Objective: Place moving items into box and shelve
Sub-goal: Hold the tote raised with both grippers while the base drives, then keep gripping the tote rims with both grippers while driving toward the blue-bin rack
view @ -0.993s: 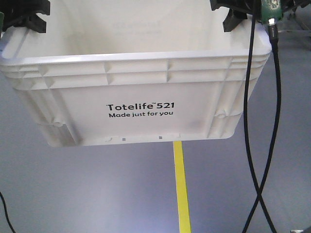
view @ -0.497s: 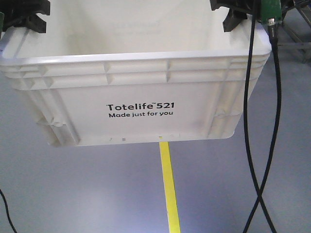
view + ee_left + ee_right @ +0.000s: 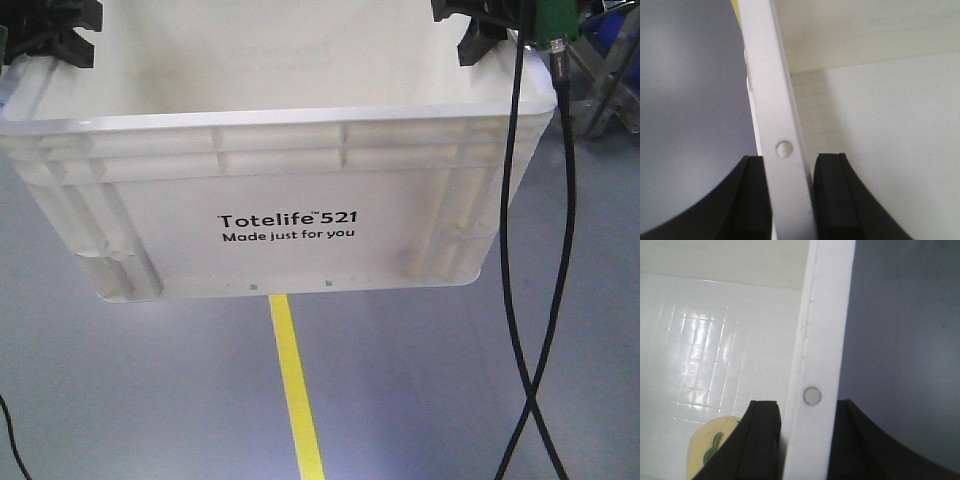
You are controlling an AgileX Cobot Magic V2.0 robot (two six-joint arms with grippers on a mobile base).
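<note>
Well, the box (image 3: 280, 190) is up off the grey floor (image 3: 150, 400), held between the two arms. It is the big white crate with the ribbed rim, and its near wall shows "Totelife 521 Made just for you" in black.

In the front view the left gripper (image 3: 55, 35) sits at the top left, on the crate's left edge, and the right gripper (image 3: 480, 25) is on the opposite edge at the top right.

From the left wrist you can see the grip plainly: the black fingers (image 3: 832, 200) stand one on either side of the white rim (image 3: 785, 150), pressed against it, with floor outside and the pale inside of the crate on the other side. The right wrist shows the same, with dark pads (image 3: 762, 440) clamped on the rim, one inside the crate and one outside.

Inside, just beside the right arm's inner pad, a yellow item (image 3: 710, 447) with a green mark lies on the gridded bottom, partly hidden by that pad. The rest of the crate's inside is out of sight from here.

A yellow line (image 3: 292, 390) runs along the floor under the crate, and two black cables (image 3: 520, 250) hang down past its right end, crossing near the bottom of the view.
</note>
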